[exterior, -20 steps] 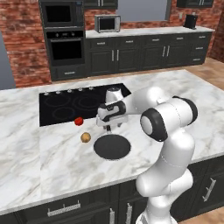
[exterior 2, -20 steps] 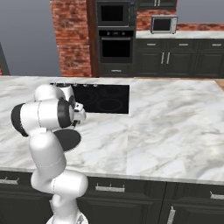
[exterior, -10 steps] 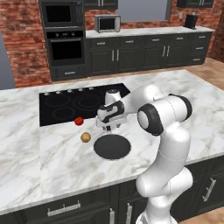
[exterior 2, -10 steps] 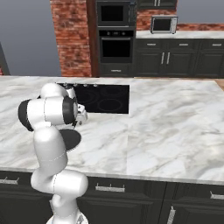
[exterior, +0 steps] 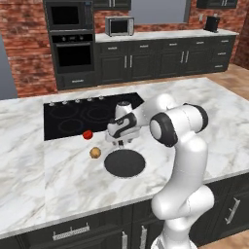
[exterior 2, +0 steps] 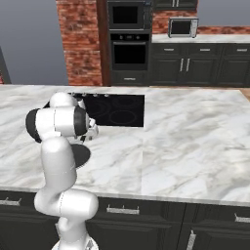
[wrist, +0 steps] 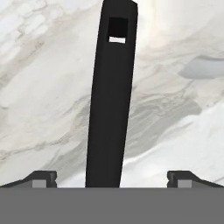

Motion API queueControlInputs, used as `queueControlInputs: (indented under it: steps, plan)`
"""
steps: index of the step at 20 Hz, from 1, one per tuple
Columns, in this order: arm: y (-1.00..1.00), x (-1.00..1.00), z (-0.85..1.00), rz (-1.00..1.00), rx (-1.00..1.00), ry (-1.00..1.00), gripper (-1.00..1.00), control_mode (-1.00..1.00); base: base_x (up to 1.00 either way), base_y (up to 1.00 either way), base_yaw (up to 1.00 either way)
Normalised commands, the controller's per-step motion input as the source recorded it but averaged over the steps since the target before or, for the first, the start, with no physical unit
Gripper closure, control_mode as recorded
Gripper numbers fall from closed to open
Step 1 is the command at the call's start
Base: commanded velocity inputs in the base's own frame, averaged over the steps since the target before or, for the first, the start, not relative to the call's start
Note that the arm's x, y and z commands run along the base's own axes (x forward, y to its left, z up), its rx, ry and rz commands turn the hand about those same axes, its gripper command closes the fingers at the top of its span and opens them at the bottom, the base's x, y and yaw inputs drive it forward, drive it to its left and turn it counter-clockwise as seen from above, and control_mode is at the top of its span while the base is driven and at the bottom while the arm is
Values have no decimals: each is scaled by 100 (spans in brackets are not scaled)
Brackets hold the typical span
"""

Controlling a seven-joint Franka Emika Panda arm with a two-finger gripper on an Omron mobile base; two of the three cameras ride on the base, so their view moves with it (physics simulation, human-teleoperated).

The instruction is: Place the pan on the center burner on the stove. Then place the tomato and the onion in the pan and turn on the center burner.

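Note:
The pan (exterior: pixel 125 163) lies on the marble counter in front of the stove (exterior: pixel 73 116), its dark inside facing up. Its black handle (wrist: pixel 109 96) runs up the hand view between my fingertips (wrist: pixel 41 178), untouched on either side. My gripper (exterior: pixel 121 142) hangs open just above the handle end, at the pan's far rim. The red tomato (exterior: pixel 88 134) rests at the cooktop's front edge, and the tan onion (exterior: pixel 95 152) lies on the marble left of the pan. The center burner (exterior: pixel 98 114) is bare. From the right base view my arm covers most of the pan (exterior 2: pixel 80 155).
A row of silver knobs (exterior: pixel 78 101) lines the cooktop's far edge. Marble counter (exterior: pixel 204 121) stretches wide to the right of the arm, and its front edge runs just below the pan. A wall oven (exterior: pixel 73 53) and dark cabinets stand across the aisle.
The hand has come down and slightly nearer, closing in on the pan's handle. Its jaws have stayed open. Pan, tomato and onion have not moved.

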Motion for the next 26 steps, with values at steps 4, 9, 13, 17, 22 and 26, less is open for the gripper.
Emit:
queueControlInputs:
  steps: [4,9,13,17,22,26]
  plan:
    - [12,23,-14,0,-1,0,-100,-100,0,0,0]
    - [5,18,-23,0,-1,1,-100,-100,0,0,0]
    - [0,7,-29,0,-1,1,-100,-100,0,0,0]
    - [0,0,-30,0,-1,0,100,-100,0,0,0]
    - [2,0,-31,0,-2,1,100,-100,0,0,0]
    - [-5,0,-31,0,0,0,100,-100,0,0,0]
